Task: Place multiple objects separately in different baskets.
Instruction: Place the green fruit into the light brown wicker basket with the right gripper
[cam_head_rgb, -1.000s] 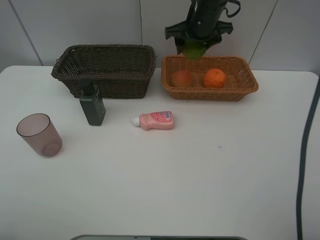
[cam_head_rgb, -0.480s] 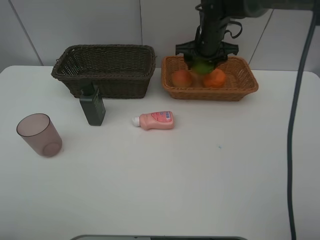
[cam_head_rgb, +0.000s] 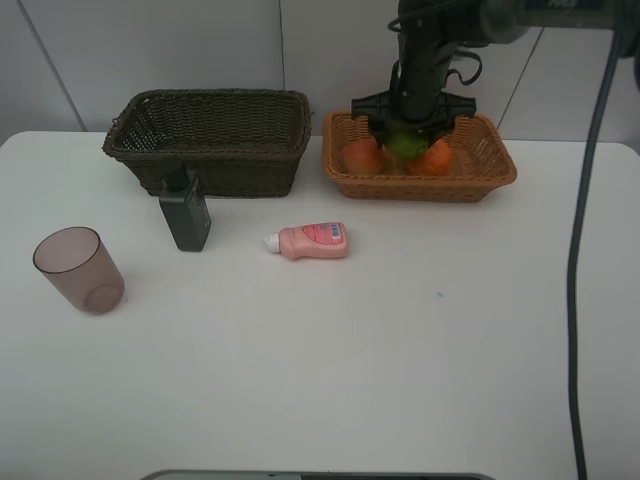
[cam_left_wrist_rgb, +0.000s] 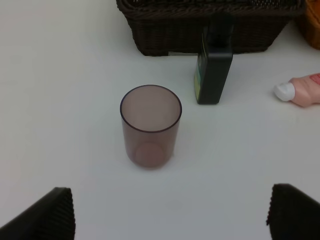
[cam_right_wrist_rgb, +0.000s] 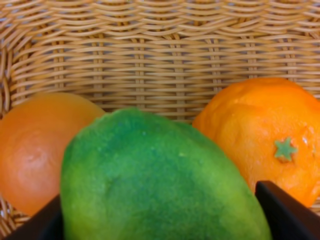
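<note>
Green fruit (cam_right_wrist_rgb: 160, 175), pinched by right gripper (cam_head_rgb: 405, 138), tight btwn orange (cam_right_wrist_rgb: 260, 135) & red-orange fruit (cam_right_wrist_rgb: 35, 150); left gripper (cam_left_wrist_rgb: 167, 212) spread.

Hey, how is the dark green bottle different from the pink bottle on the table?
The dark green bottle stands upright; the pink bottle lies on its side. The dark green bottle is boxy, the pink bottle rounded with a white cap. The dark green bottle stands close in front of the dark basket; the pink bottle lies farther out. Both are on the white table, in neither basket.
</note>
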